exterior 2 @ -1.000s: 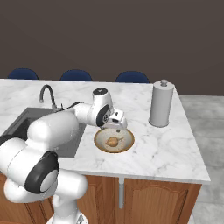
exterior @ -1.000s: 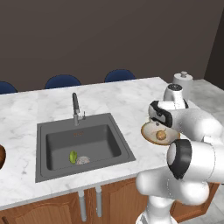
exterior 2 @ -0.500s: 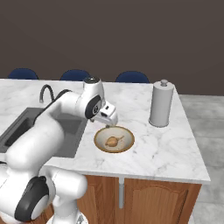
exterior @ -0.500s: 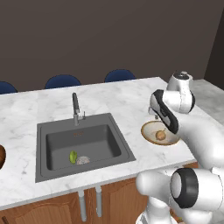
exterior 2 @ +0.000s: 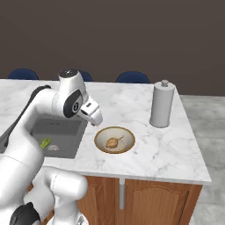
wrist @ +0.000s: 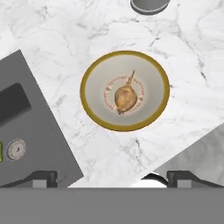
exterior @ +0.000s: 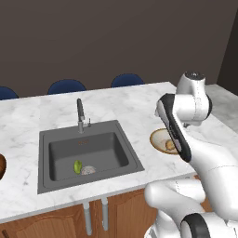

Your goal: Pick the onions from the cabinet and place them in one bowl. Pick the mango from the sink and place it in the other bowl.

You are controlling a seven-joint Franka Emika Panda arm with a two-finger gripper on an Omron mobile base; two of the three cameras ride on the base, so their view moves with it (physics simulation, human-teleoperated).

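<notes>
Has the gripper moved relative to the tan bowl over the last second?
Yes. The gripper has risen and pulled back from over the tan bowl toward the sink side, leaving the tan onion lying in the bowl.

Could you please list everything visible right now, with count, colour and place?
shallow light tan bowl with brown rim: one, on the marble counter right of the sink
tan-yellow onion with thin stem: one, lying inside that bowl
grey rectangular metal sink: one, sunk into the white marble counter
yellow-green oval mango: one, on the sink floor beside the round drain
dark grey faucet: one, behind the sink
grey cylindrical paper towel holder: one, upright on the counter
blue chair backs: three, behind the counter
dark reddish-brown bowl: one, at the counter's far left
gripper: one, open, empty, above the tan bowl
</notes>
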